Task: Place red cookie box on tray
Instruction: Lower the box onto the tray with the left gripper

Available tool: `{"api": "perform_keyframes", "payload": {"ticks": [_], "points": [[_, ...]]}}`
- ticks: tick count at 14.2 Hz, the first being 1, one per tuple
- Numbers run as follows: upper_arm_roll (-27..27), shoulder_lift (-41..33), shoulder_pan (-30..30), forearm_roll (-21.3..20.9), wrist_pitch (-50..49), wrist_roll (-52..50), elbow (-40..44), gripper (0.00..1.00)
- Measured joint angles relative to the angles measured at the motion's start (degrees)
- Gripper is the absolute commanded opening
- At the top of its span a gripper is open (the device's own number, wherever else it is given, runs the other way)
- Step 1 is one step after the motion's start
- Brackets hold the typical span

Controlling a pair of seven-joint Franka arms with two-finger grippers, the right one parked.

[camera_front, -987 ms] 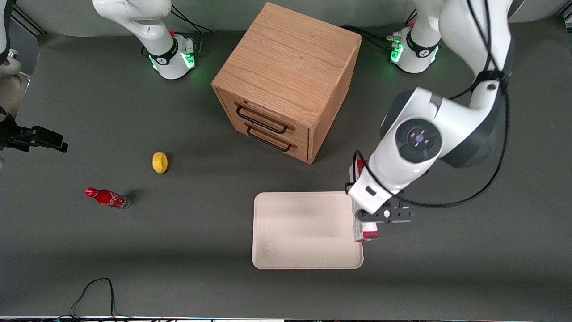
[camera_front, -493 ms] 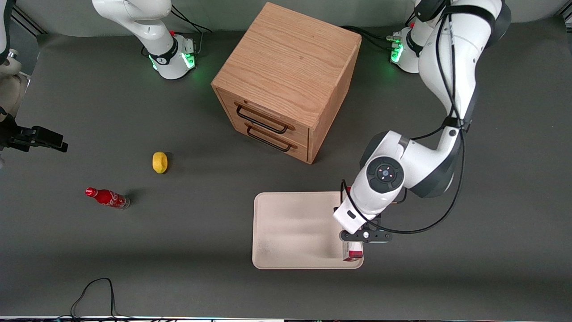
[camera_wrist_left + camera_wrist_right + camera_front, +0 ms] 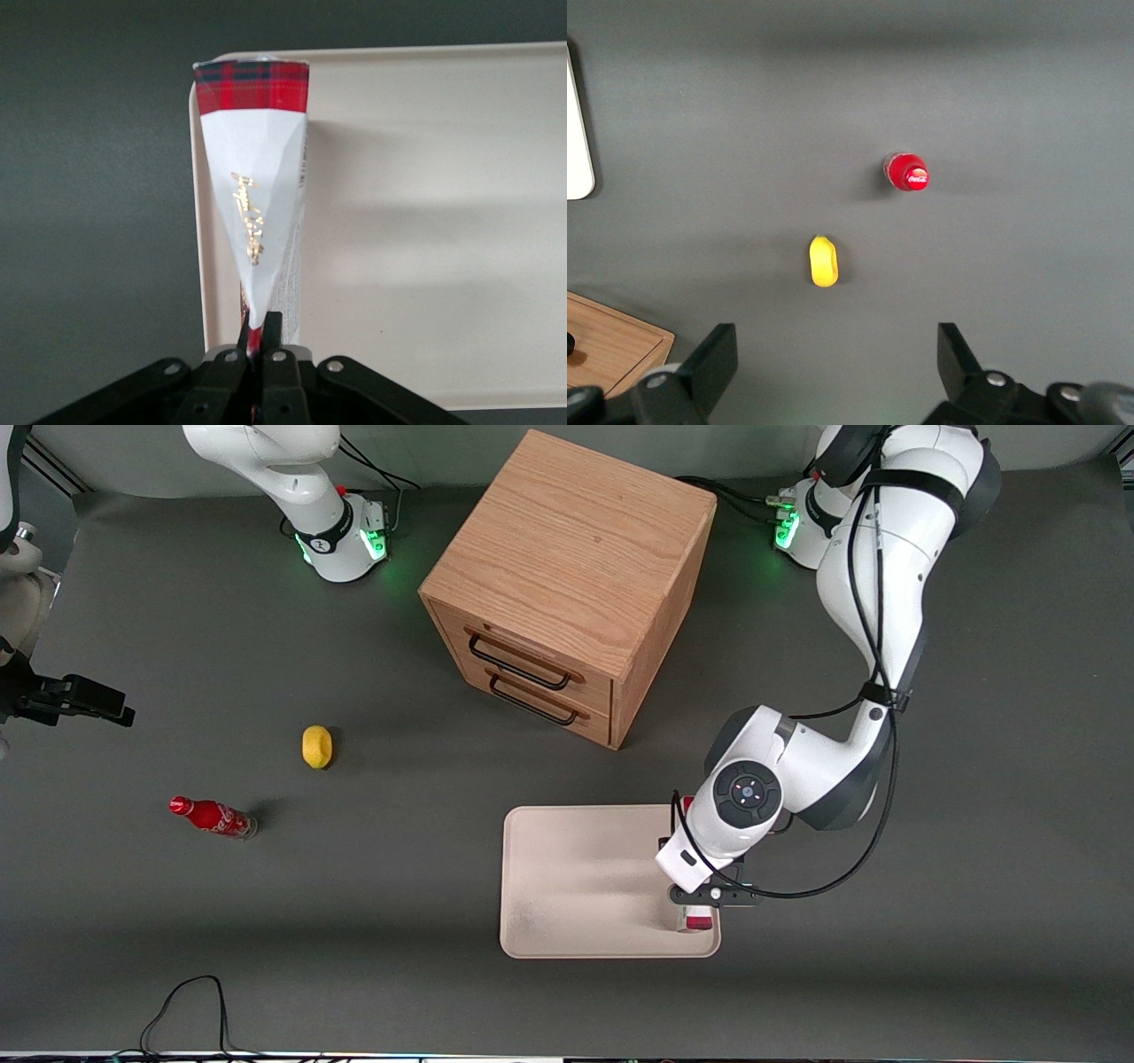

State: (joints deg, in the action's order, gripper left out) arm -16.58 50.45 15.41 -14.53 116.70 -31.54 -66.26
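Observation:
My left gripper (image 3: 700,897) is shut on the red cookie box (image 3: 698,921), holding it on edge. It hangs over the cream-white tray (image 3: 576,877), just inside the rim at the working arm's end and near the corner closest to the front camera. In the left wrist view the fingers (image 3: 273,326) pinch one end of the red cookie box (image 3: 255,186); its whitish face with gold lettering and its tartan-red end point away from the gripper (image 3: 260,328). The box lies along the rim of the tray (image 3: 425,221) and casts a shadow on it. Whether it touches the tray I cannot tell.
A wooden drawer cabinet (image 3: 567,584) stands farther from the front camera than the tray. A yellow lemon (image 3: 316,746) and a small red cola bottle (image 3: 213,817) lie toward the parked arm's end. A black cable (image 3: 186,1005) loops at the table's near edge.
The gripper carried the box from just outside the tray's rim to inside it, sinking lower and nearer the front camera. The arm has folded down.

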Motion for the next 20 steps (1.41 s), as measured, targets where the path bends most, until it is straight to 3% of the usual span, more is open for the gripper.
{"api": "perform_keyframes", "payload": {"ticks": [8,9,10,11,20], "points": [[0.06,1.17,0.00,0.00,2.16,-2.18,-0.73,0.00],[0.07,1.17,0.00,0.00,2.22,-2.39,-0.74,0.22],[0.07,1.17,0.00,-0.01,2.25,-2.55,-0.74,0.81],[0.08,1.17,0.00,-0.02,2.29,-2.66,-0.74,1.00],[0.22,-1.23,-0.07,-1.89,1.34,-5.13,0.38,1.00]]}}
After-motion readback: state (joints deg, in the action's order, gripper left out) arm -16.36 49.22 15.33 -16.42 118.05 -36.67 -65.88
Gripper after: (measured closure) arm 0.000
